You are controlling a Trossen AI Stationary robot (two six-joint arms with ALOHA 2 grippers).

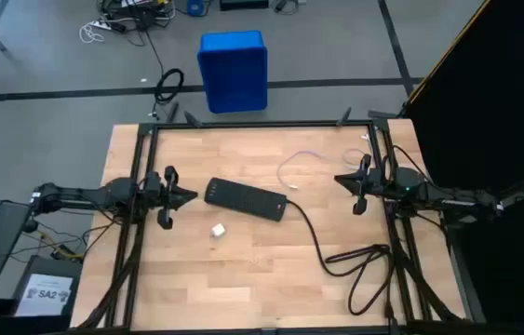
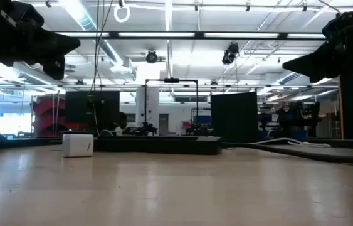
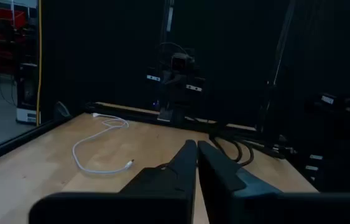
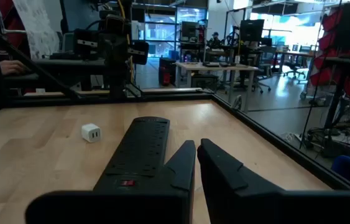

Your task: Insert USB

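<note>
Wooden table [image 1: 243, 270] — USB [image 1: 296, 167] loose, left hand [image 1: 190, 196], right hand [image 1: 340, 179] — both closed, empty.

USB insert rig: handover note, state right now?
Left gripper: shut, empty, at the table's left side.
Right gripper: shut, empty, at the right side.
White USB cable: loose on the table beyond the black power strip, unplugged.
White charger cube: near side of the strip, alone.
Done: nothing. Left: pick up the cable, insert its plug.
</note>
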